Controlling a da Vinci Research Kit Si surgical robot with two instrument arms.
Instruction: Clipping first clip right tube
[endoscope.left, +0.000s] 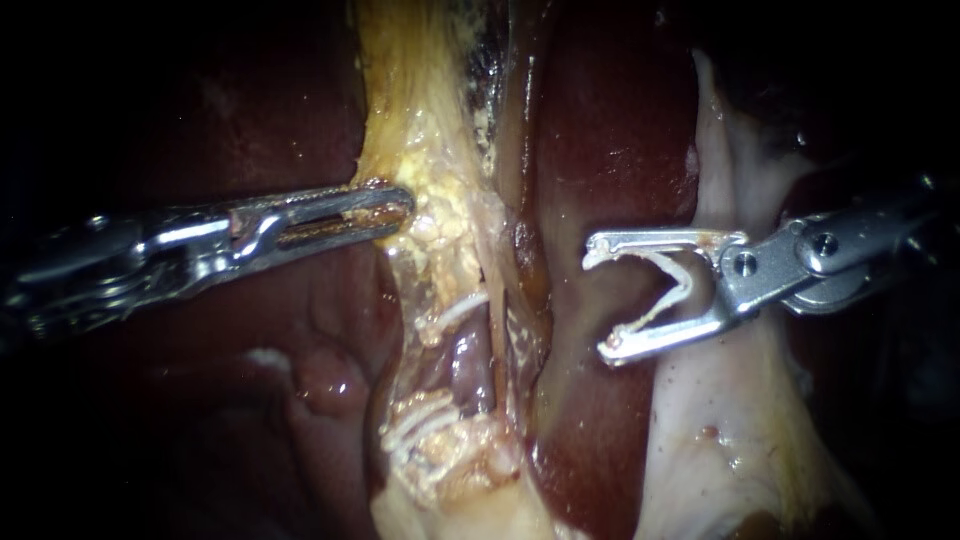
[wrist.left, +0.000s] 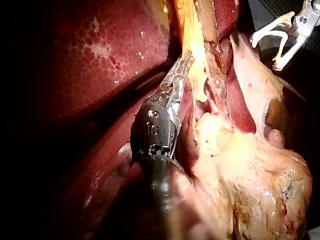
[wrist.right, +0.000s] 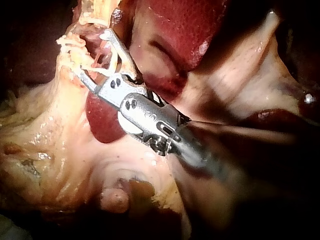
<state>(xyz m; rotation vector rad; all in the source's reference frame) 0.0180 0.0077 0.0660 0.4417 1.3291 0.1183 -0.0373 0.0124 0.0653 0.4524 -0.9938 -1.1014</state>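
Right instrument: my right instrument (endoscope.left: 600, 300) sits nearest the camera, right of centre. Its jaws are spread wide and point left, and both are seated on a white clip (endoscope.left: 682, 285) loaded between them.
Gap to target: the jaw tips hang over dark liver (endoscope.left: 620, 130), apart from the dissected window and touching nothing in it.
Tube: a dark purplish tube (endoscope.left: 470, 368) runs up and down in the window at lower centre, with a thinner strand (endoscope.left: 512, 330) just to its right (I cannot tell for certain which of the two the task means).
Handling: I judge it soft, wet, slippery and light, and easy to tear or kink. White clips cross parts of it, so the bare stretch in mid-window is where I would straddle it, with the clip square across and both legs past its far side.
Left instrument: my left instrument (endoscope.left: 400, 208) comes in at middle left, its jaws closed on the edge of the yellow fatty tissue (endoscope.left: 430, 150), drawing it leftward.
Far: liver fills the dark background.
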